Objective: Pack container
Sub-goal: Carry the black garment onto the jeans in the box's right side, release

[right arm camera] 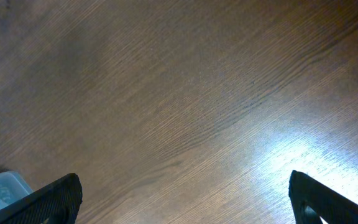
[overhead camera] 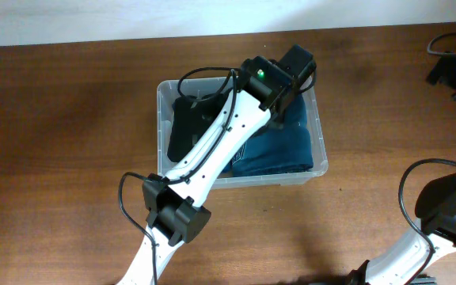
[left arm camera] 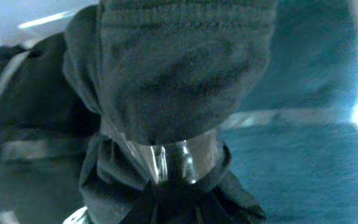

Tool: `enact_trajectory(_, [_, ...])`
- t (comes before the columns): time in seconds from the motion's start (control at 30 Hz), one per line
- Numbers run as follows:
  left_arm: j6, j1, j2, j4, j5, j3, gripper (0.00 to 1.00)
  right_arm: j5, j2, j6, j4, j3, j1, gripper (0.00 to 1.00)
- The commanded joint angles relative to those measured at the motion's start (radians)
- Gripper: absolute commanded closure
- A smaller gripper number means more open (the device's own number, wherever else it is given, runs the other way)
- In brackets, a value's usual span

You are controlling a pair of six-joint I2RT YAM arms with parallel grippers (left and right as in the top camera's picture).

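Container (overhead camera: 275, 179) at counter (overhead camera: 70, 119) centre; left end effector (left arm camera: 173, 167) inside it, clamped on soft grey knit (left arm camera: 185, 68); right end effector (right arm camera: 185, 199) apart, 2 o'clock. We judge container prob. light, stiff, slick: grip by rim.

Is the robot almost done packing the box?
Partly. A blue cloth and a black item already lie in the container. The left hand grips a dark knitted cloth above the blue one. Left: placing the knitted cloth in the container. The right hand hangs open, holding nothing.
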Motion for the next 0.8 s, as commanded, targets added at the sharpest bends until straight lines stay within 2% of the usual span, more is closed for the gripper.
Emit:
enact_trajectory(0.0, [-0.065, -0.004, -0.03, 0.046, 0.082, 0.001, 0.9, -0.001, -0.004, 0.005, 0.001, 0.015, 0.002, 0.02])
enact_trajectory(0.07, [-0.068, -0.005, -0.03, 0.062, 0.109, 0.001, 0.65, -0.001, -0.004, 0.005, 0.001, 0.015, 0.002, 0.02])
enact_trajectory(0.13, [-0.067, -0.007, -0.03, 0.054, 0.115, 0.001, 0.35, -0.001, -0.004, 0.005, 0.001, 0.015, 0.002, 0.02])
enact_trajectory(0.17, [-0.067, -0.007, -0.03, 0.039, 0.115, 0.001, 0.01, -0.001, -0.004, 0.005, 0.001, 0.015, 0.002, 0.02])
enact_trajectory(0.47, [-0.063, -0.001, -0.052, -0.018, 0.07, 0.026, 0.01, -0.001, -0.004, 0.005, 0.001, 0.015, 0.002, 0.02])
enact_trajectory(0.77, [0.005, 0.003, -0.193, -0.105, -0.332, 0.084, 0.0, -0.001, -0.004, 0.005, 0.001, 0.015, 0.002, 0.02])
